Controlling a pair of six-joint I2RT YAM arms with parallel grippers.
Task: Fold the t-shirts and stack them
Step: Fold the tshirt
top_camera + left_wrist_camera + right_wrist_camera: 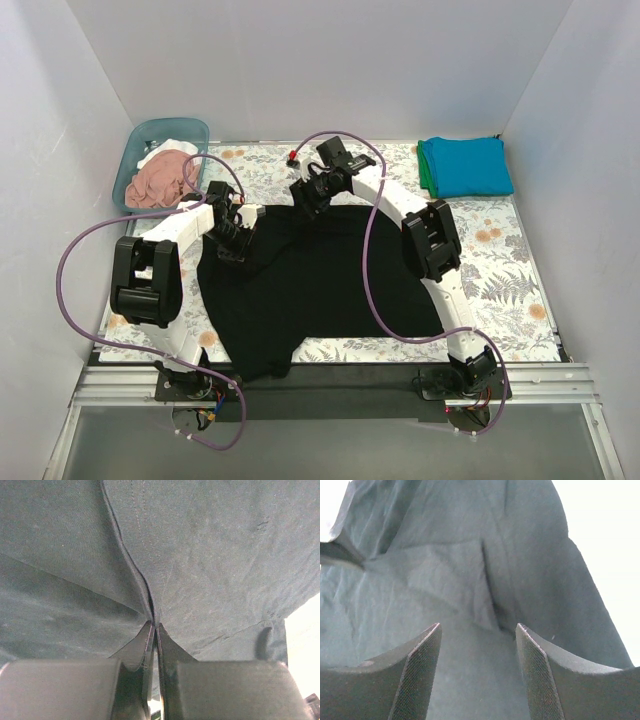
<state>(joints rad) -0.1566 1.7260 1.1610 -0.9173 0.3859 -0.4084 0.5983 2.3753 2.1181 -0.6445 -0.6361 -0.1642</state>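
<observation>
pinched between the two fingers of my left hand (154, 630) is a raised ridge of the black t-shirt (225, 555). the jaws are clenched flat together on that fold, and the cloth runs up and away from the tips in a sharp crease. my right hand (477, 632) is released, its fingers (420, 675) spread wide with nothing between them, poised over the same dark cloth just short of a small wrinkle. whether the tips touch the fabric i cannot tell. from above, the shirt lies spread across the middle of the desk (505, 265), with my left hand at its far left part, my right hand at its far edge nearer the middle, and its near part reaching the desk's near edge. i judge this to be the start of a fold on the black shirt, with one side gripped and the other not yet. the next move calls for my right hand to close on the far edge at a matching spot, so both hands can lift and carry the cloth over evenly without skewing it. at the far right corner a folded teal-blue t-shirt (468, 165) sits on a green t-shirt (424, 172), which looks like the stack. at the far left a tub (165, 125) holds a crumpled pink t-shirt (158, 183) and a white t-shirt (168, 152).
</observation>
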